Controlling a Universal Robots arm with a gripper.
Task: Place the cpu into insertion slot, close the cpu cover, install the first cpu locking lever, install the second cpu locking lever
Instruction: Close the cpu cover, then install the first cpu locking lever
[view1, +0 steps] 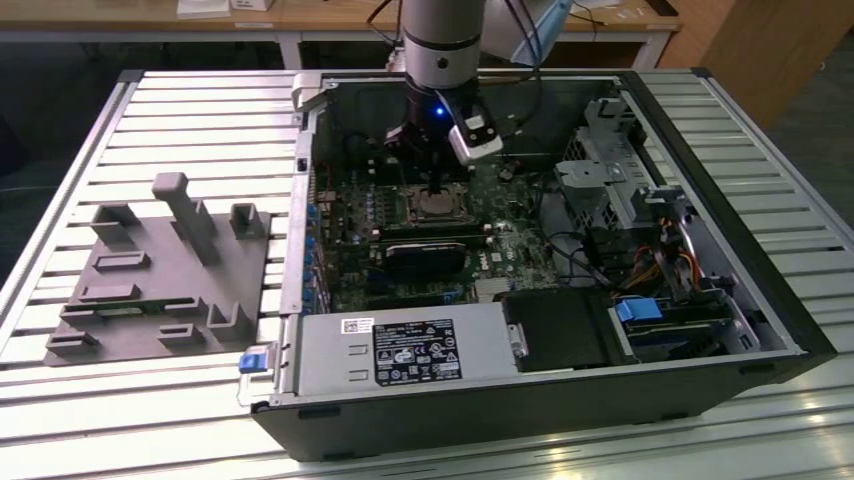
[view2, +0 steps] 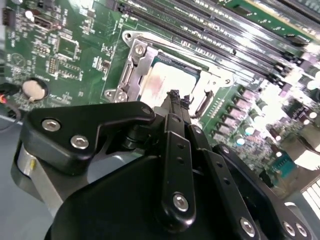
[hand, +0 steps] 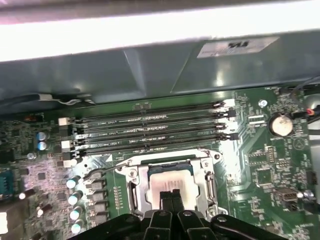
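Silver-grey, the cpu lay seated in the insertion slot as the arm reached straight down into the open case, its gripper pinched together just over it.

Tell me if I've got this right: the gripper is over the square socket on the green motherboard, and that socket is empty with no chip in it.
Not quite: the insertion slot isn't empty. In the first wrist view the cpu sits in it, silvery top up. The rest stands: the gripper is over that socket on the green motherboard.
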